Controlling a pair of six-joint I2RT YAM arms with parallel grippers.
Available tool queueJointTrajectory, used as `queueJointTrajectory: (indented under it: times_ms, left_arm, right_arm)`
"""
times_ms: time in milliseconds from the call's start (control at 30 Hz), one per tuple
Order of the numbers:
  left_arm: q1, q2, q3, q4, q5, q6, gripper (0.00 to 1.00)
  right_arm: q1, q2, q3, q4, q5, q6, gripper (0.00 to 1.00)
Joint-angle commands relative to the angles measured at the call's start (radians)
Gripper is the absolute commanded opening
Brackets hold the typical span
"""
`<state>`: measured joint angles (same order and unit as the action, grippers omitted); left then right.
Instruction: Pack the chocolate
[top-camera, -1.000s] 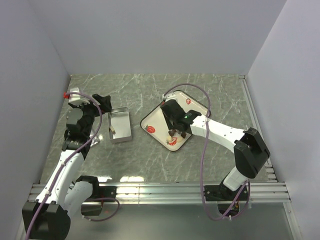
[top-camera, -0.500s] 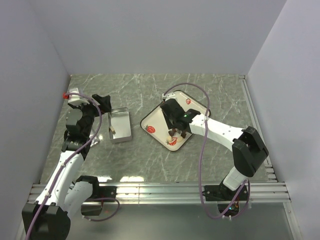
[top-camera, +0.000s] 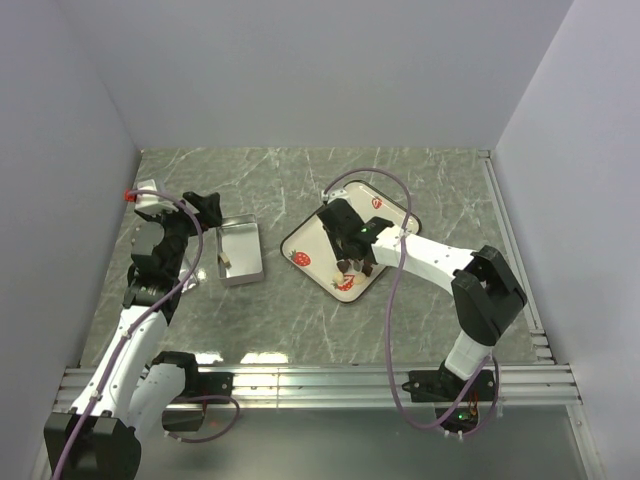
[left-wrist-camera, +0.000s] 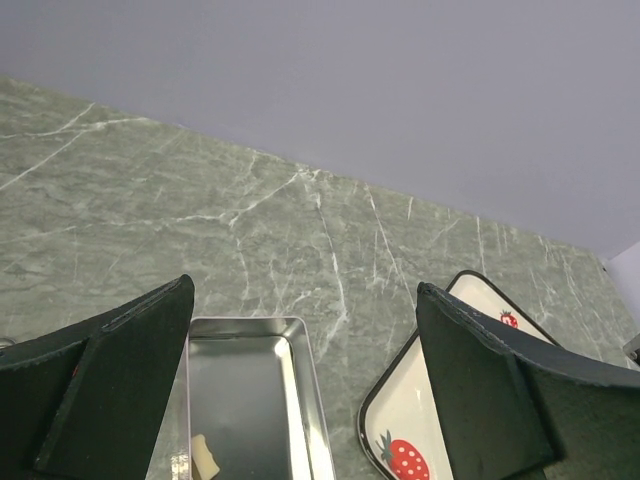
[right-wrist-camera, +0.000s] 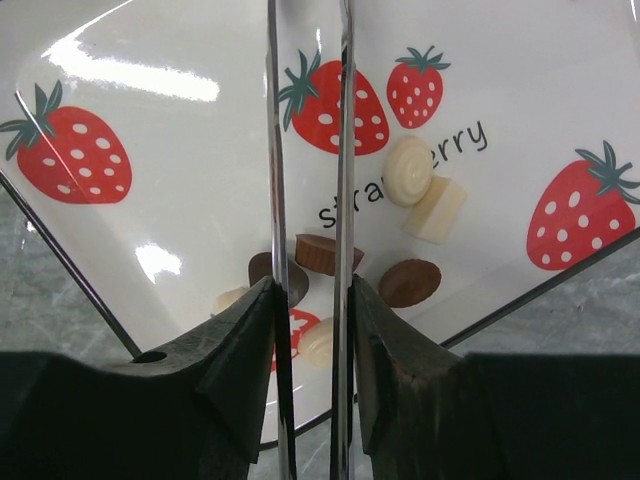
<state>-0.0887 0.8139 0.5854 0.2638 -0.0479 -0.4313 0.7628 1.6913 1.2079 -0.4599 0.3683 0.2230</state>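
The left gripper (left-wrist-camera: 303, 287) hangs above the left part of the marbled table (top-camera: 300, 320), just beyond the far-left corner of the tin (top-camera: 243, 245). Its jaws are spread wide with nothing between them. The tin is an open rectangular metal box lying flat on the table. One cream piece (left-wrist-camera: 205, 455) rests on its floor, toward the near-left side. To the right of the tin, near it but not touching, lies the tray (top-camera: 315, 235). The tray is white with a dark rim and printed red strawberries, and it is turned so that one corner points toward the tin. The right gripper (top-camera: 356, 263) is down over the near part of the tray, with its two thin metal blades set close together but apart. The rest of the chocolate (right-wrist-camera: 410, 170) is gathered on the tray at that spot. A brown cup (right-wrist-camera: 320, 253) is seen between the blades, but they do not clamp it. A darker piece (right-wrist-camera: 262, 268) lies just outside one blade. A second brown cup (right-wrist-camera: 408, 283), a round cream piece and a cream block (right-wrist-camera: 437, 208) lie outside the other. Two more pale pieces lie near the blade roots.
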Motion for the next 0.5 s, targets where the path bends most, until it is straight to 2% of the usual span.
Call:
queueJointTrajectory:
  times_ms: [0,200,467]
  left_arm:
    - [-0.005,-0.018,-0.004,0.035,-0.007,0.000,0.99]
    - [-0.005,-0.013,-0.002,0.034,-0.007,0.002,1.00]
    - [-0.005,-0.010,-0.002,0.037,-0.006,0.002,0.99]
  right_arm:
    - [-0.008,-0.016,0.038,0.004,0.003,0.009,0.38]
    - [-0.008,-0.019,0.035,0.003,0.006,0.009,0.32]
    - [-0.003,-0.087,0.004,0.021,0.024,0.021,0.30]
